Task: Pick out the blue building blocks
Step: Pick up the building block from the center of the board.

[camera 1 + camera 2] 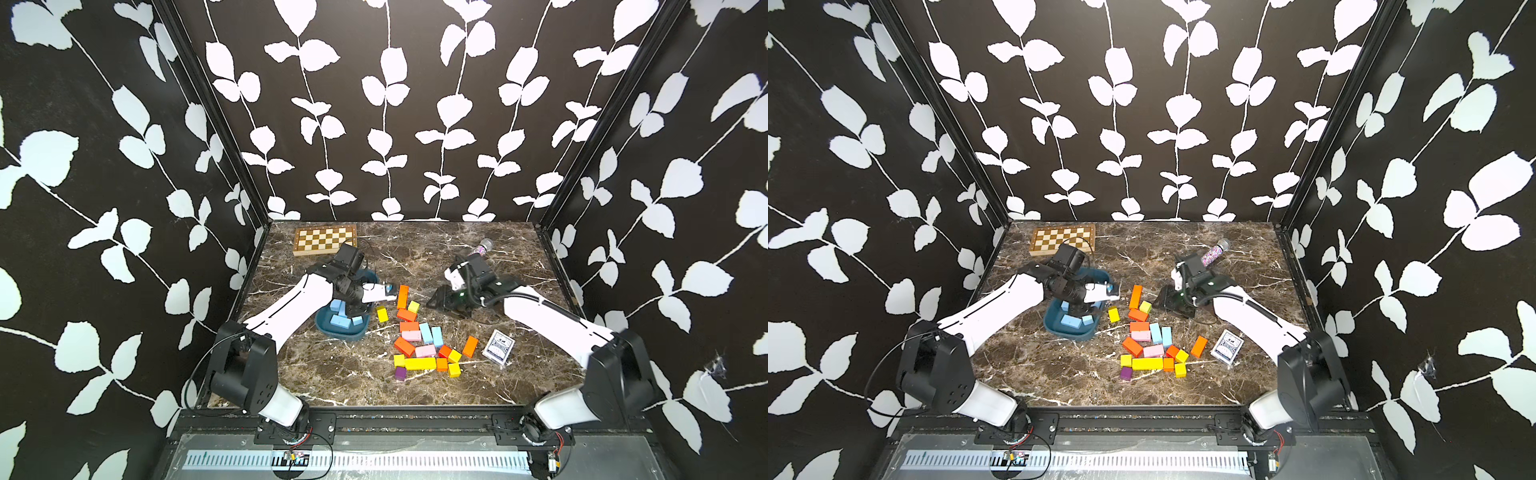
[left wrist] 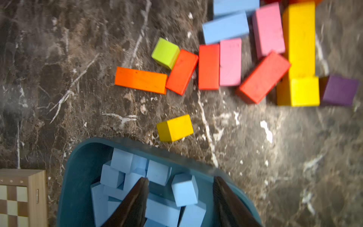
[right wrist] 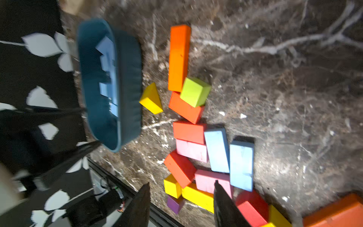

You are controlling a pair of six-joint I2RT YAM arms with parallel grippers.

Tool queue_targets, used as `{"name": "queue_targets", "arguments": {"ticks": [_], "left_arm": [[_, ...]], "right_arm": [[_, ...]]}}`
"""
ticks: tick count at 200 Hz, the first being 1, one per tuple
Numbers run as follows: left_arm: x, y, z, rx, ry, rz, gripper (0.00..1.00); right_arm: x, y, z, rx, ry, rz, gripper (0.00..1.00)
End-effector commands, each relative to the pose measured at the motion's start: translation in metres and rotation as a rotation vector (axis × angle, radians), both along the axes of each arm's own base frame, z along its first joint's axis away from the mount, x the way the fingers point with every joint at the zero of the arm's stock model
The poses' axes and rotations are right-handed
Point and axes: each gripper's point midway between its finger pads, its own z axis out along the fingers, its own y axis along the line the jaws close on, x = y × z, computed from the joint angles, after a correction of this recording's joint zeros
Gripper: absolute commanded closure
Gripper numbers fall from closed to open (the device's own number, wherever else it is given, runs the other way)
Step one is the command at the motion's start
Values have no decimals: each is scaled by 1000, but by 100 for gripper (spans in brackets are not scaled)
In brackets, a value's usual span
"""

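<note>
Now, centre left in a top view: dark teal oval plastic tray (image 1: 332, 332) with matte sky-blue building blocks (image 1: 340, 321) inside, left gripper (image 2: 180, 178) above, jaws released, empty. Further right, two blue bricks (image 1: 426, 332) in coloured pile (image 1: 419, 363); right gripper (image 3: 181, 182) parted, empty.

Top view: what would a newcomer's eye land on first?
A bright pile of blocks lies in the middle of the table, orange, yellow and pink, with two blue bricks in it. Left of it a teal tray holds more blue blocks. White-leaf walls ring it all.
</note>
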Motion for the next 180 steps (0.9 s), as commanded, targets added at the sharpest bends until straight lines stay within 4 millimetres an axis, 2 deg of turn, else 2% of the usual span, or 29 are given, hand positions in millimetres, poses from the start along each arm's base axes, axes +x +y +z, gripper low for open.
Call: {"name": "queue_targets", "arguments": {"ticks": [1,12,14,26,62,73,77,88,148,180], "left_arm": [[4,-10,19,-213,117,290,42],[4,-5,16,-229,122,349,41],[5,-4,15,-229,125,363,41],[5,3,12,-249,147,427,41],[13,25,9,-341,205,585,41],[14,31,9,-343,197,603,41],[15,32,10,-342,191,607,40],[15,35,10,-343,182,612,40],[16,38,14,-357,176,626,40],[17,37,17,-366,182,623,40]], "right_arm": [[-35,-37,-31,-295,123,64,52],[-38,-39,-30,-351,116,91,53],[-40,-40,-37,-380,134,102,54],[-41,-38,-39,-427,129,133,54],[-37,-15,-45,-455,108,224,56],[-39,-11,-52,-471,118,245,56],[-32,-5,-46,-458,98,245,56],[-30,-1,-50,-467,102,252,56],[-13,21,-66,-438,102,243,53],[-11,23,-75,-448,115,240,54]]}}
